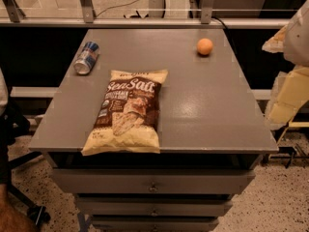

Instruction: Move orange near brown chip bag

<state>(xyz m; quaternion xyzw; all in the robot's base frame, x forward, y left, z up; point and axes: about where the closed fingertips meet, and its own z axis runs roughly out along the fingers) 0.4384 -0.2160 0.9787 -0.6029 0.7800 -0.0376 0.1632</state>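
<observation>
Here, grey tabletop (203, 105) over speckled floor (285, 202); orange (204, 46), brown chip bag (128, 111) apart; gripper (288, 93) at right edge, open.

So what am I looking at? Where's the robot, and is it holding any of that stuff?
This is a single picture from the robot's one camera, looking down at a grey table with drawers; where the camera is mounted is not on record. The robot is a rolling base with one arm. Only pale parts of it show at the right edge, with the gripper there beside the table, off its surface. Three things lie on the table: the orange near the far right corner, the brown chip bag flat towards the near edge, and a blue and silver can on its side at far left. None of them is held; the orange lies apart from the bag.
</observation>
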